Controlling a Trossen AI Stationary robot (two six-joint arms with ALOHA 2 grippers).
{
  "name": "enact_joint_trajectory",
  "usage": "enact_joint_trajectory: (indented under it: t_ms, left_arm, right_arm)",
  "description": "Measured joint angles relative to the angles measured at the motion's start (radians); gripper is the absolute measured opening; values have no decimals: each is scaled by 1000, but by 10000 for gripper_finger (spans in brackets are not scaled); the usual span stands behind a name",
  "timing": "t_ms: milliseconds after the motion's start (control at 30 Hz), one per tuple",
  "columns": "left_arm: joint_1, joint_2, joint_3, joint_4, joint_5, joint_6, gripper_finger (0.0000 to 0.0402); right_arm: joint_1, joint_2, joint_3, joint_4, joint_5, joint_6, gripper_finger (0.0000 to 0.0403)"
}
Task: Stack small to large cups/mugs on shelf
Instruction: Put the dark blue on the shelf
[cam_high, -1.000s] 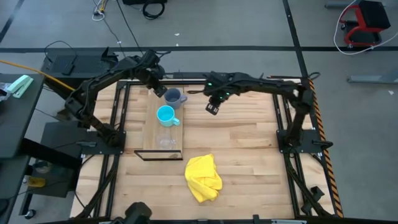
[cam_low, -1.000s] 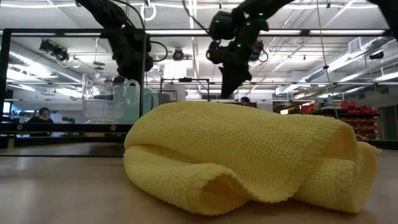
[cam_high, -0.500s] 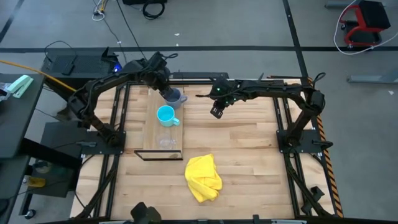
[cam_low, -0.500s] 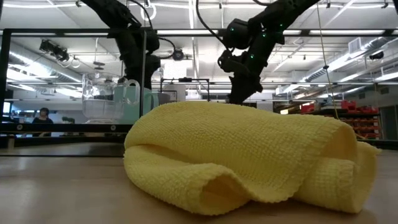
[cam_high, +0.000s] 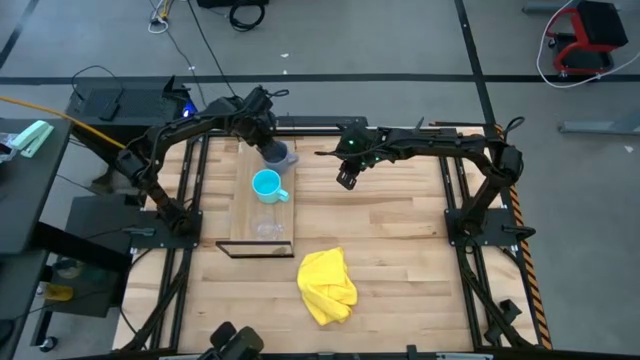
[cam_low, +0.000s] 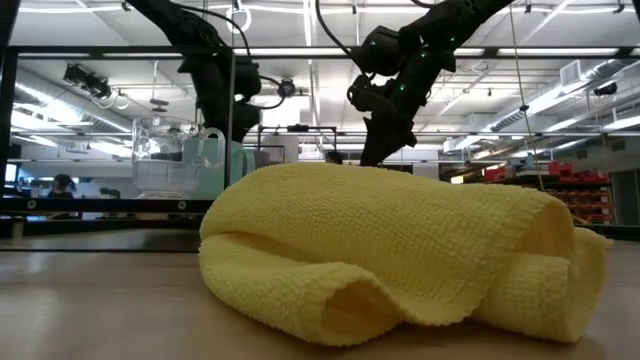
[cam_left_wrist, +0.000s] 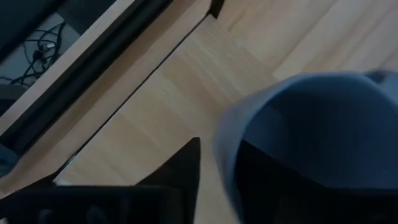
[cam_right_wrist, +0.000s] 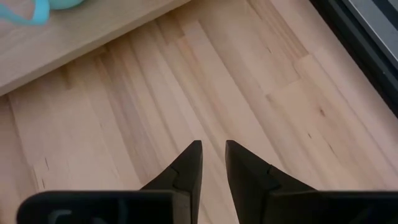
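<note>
The grey-blue mug (cam_high: 281, 154) stands upright at the far end of the shelf (cam_high: 243, 212). The cyan mug (cam_high: 266, 184) stands just nearer on it, and the clear cup (cam_high: 267, 229) stands at its near end. My left gripper (cam_high: 268, 148) is open, down over the grey-blue mug. In the left wrist view one finger (cam_left_wrist: 184, 167) stands outside the mug's wall (cam_left_wrist: 227, 146) and the other is inside the mug. A strip of wood shows between the outer finger and the wall. My right gripper (cam_high: 347, 178) is slightly open and empty, over bare tabletop to the right of the shelf.
A crumpled yellow cloth (cam_high: 328, 285) lies on the planked tabletop (cam_high: 400, 240) near the front edge and fills the low view (cam_low: 390, 250). A black metal frame (cam_high: 455, 190) runs along the table's sides.
My left gripper has gone a little toward the table's right edge and down onto the grey-blue mug, so its fingers now straddle the mug's wall. The mug has stayed in place. My right gripper has dipped slightly.
</note>
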Motion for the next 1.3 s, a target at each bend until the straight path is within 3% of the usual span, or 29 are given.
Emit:
enact_joint_trajectory:
  t_ms: [200,733,1100,1300]
  left_arm:
    - [0,-2,0,-1,-32,-20,24]
    - [22,-11,3,-105,-86,-120,24]
    - [22,-11,2,-116,-95,-94,31]
    - [21,-7,-2,-127,-109,-88,57]
  right_arm:
    - [0,0,0,0,0,2,77]
    - [32,0,0,0,0,19,77]
    - [46,0,0,-1,1,27,77]
    - [47,0,0,-1,0,27,77]
